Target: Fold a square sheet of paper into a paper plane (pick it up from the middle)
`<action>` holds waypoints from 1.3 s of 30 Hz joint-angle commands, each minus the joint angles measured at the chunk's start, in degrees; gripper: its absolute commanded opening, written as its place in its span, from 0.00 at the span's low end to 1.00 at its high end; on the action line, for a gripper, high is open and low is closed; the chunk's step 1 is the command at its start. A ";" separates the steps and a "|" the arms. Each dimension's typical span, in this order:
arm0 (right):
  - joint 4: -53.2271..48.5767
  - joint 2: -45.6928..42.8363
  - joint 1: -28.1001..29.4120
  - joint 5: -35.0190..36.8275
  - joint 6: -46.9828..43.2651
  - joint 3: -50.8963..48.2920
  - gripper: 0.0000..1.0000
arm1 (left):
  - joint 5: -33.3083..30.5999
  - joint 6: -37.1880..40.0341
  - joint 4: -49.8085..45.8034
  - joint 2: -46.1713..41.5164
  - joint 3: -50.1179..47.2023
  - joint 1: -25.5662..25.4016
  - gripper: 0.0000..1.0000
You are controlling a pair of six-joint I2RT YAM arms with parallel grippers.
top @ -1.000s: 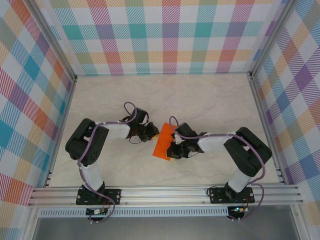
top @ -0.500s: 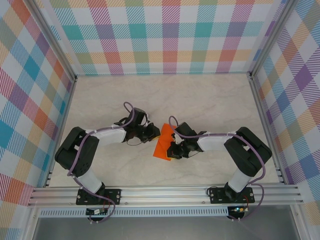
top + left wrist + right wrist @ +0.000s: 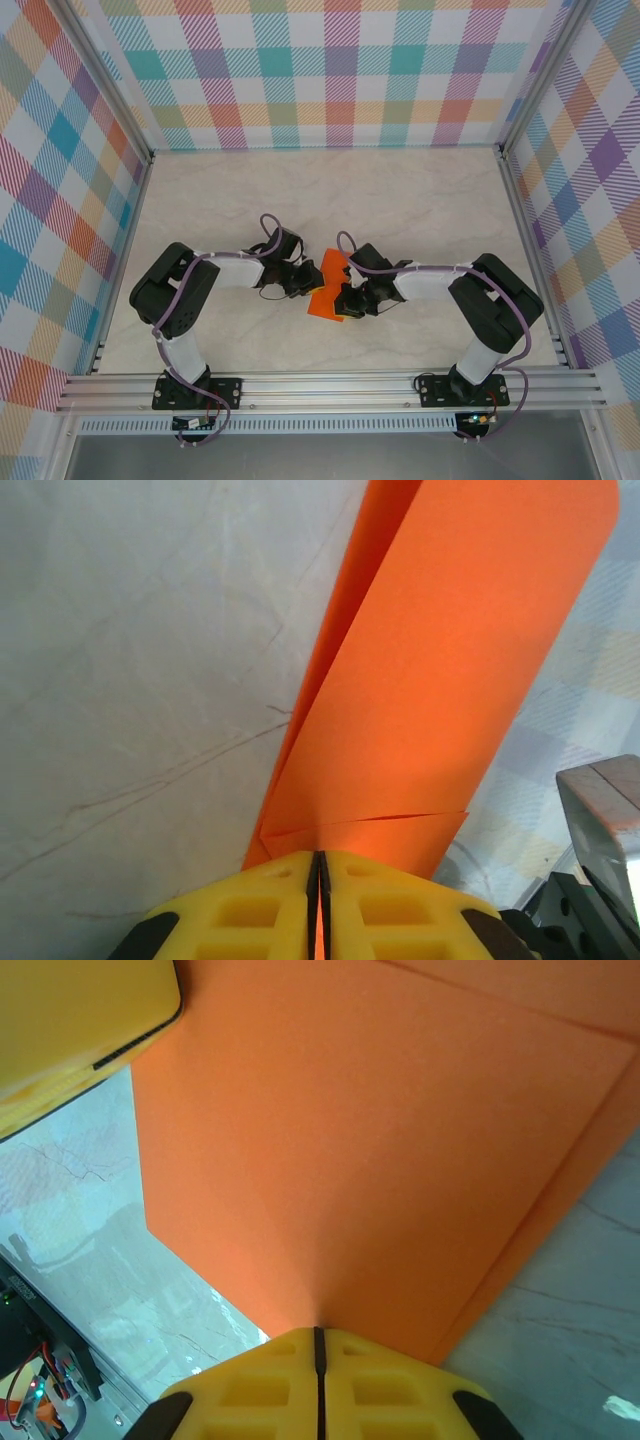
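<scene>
On open tabletop (image 3: 400, 200), left gripper (image 3: 318, 872) and right gripper (image 3: 319, 1345) pinch opposite edges of the orange sheet (image 3: 322, 302).

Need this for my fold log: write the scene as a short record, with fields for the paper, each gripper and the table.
paper: orange sheet, creased into layers, held between the two grippers
left gripper: shut on the paper, yellow fingers pressed together over one edge
right gripper: shut on the paper from the opposite side
table: pale marbled top, under the paper
contact with table: cannot tell whether the paper's lower edge touches it
surround: checked walls on three sides
</scene>
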 commanded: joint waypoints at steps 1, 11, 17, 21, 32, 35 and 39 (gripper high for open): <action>-2.96 0.08 0.39 -0.02 0.17 2.87 0.09 | -3.26 2.24 -4.28 1.91 0.89 -0.41 0.12; -3.11 6.27 0.10 -0.23 0.75 10.78 0.10 | -4.38 3.75 -7.18 2.30 0.70 -0.41 0.11; -2.04 10.41 -0.33 -0.75 0.72 10.64 0.10 | -4.41 3.40 -6.96 2.82 0.89 -0.41 0.11; -0.93 9.20 -0.31 -1.87 1.21 7.64 0.11 | -5.76 3.07 -7.72 3.11 0.90 -0.41 0.10; 0.39 2.27 -0.34 -4.33 1.54 0.42 0.15 | -6.22 2.47 -7.45 3.64 0.46 -0.39 0.09; 1.44 0.97 -0.22 -5.22 1.89 -2.45 0.15 | -6.40 2.46 -7.61 3.65 0.46 -0.41 0.09; 1.82 -2.16 -0.20 -5.05 2.02 -6.26 0.16 | -6.18 2.34 -7.42 3.65 0.44 -0.41 0.09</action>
